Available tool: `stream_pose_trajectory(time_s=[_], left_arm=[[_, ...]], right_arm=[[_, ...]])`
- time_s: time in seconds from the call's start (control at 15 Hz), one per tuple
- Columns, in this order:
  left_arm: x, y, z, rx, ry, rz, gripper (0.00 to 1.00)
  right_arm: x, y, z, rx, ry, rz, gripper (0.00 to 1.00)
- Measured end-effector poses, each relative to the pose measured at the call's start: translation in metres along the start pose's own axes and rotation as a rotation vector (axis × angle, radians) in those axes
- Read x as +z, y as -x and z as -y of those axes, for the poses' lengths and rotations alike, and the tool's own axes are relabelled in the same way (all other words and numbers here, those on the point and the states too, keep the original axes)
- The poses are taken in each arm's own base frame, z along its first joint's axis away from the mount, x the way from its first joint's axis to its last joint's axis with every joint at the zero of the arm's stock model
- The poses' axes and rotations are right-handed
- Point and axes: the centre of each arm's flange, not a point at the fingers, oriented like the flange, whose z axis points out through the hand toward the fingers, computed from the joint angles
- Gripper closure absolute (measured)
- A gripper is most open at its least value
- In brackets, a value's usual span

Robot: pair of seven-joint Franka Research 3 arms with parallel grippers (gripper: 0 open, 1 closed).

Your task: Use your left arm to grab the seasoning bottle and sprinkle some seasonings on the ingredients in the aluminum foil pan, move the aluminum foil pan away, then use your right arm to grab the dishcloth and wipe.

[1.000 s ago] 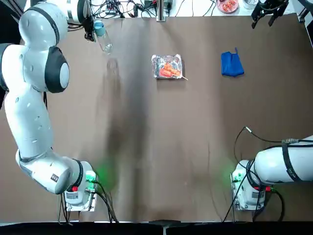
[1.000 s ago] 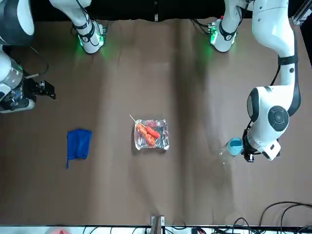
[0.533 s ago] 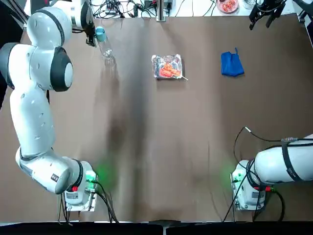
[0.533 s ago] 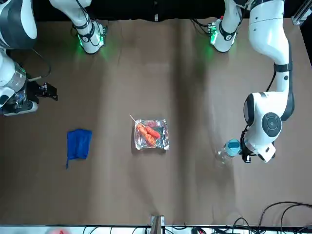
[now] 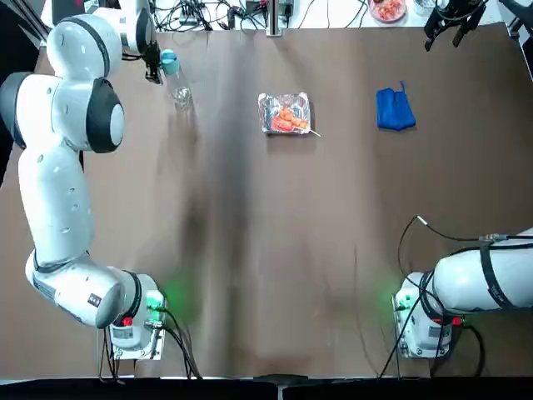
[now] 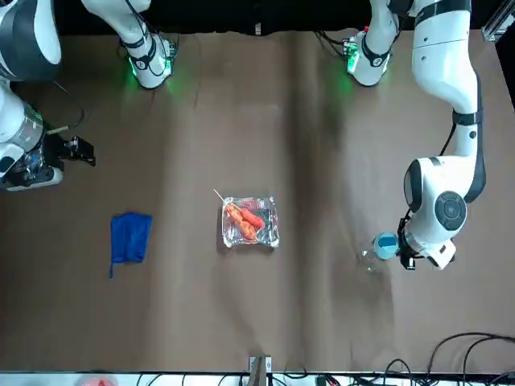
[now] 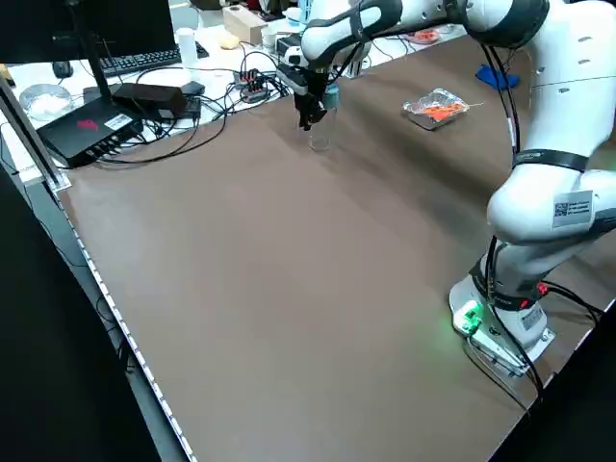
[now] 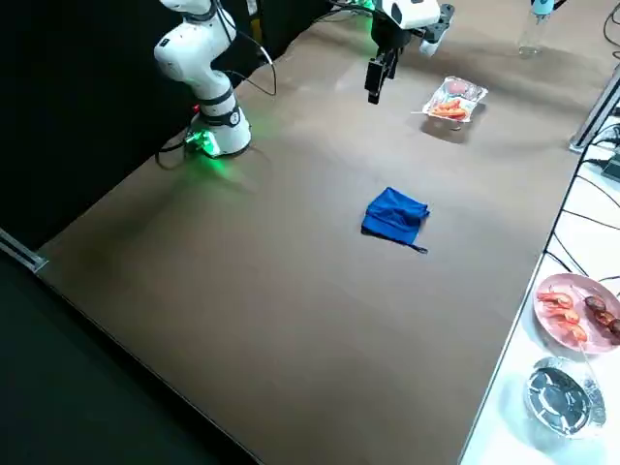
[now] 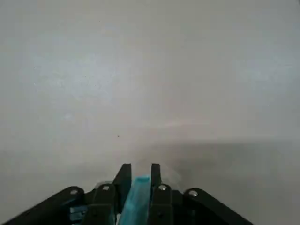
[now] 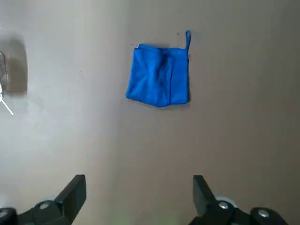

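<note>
The seasoning bottle (image 5: pixel 180 88) is towards the desk's (image 5: pixel 275 250) far left corner, in from the left edge, its light-blue cap pinched between the two fingers of the left gripper (image 9: pixel 141 169). It looks close to upright, cap uppermost, its long axis running down to the desk; whether its base touches I cannot tell. The body is small and clear, and I can't make out how full it is

From the bottle, the aluminum foil pan (image 5: pixel 267 104) lies well apart to the right and a little nearer the robot, about midway between the left and right edges, in the far half. The left gripper is the nearer one to it, so the next move is likely a carry to the right, then a tilt over the ingredients (image 5: pixel 286 121). Those are orange-red, in crinkled silver foil, a thin stick poking past the near right corner; seasoning could miss if the tilt starts early

Farther right, the dishcloth (image 5: pixel 395 109) sits bunched, bright blue, its loop towards the far edge. The right gripper (image 10: pixel 139 187) waits by the far right corner, fingers spread wide around nothing
</note>
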Motion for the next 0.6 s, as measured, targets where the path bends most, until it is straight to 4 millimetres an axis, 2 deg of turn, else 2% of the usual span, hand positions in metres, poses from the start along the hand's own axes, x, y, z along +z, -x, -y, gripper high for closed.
stream_pose_trajectory(time_s=[0.4,0.47,0.53,0.6], left_arm=[[0.009,0.003,0.000,0.004,-0.005,-0.003,0.76],[0.008,0.000,-0.001,0.000,0.005,-0.003,0.69],[0.006,-0.006,-0.003,-0.008,0.014,-0.004,0.52],[0.005,-0.007,-0.004,-0.008,0.019,-0.004,0.43]], right_arm=[[0.000,0.000,0.000,0.000,0.000,0.000,0.00],[0.000,0.000,0.000,0.000,0.000,0.000,0.00],[0.000,0.000,0.000,0.000,0.000,0.000,0.00],[0.000,0.000,0.000,0.000,0.000,0.000,0.00]])
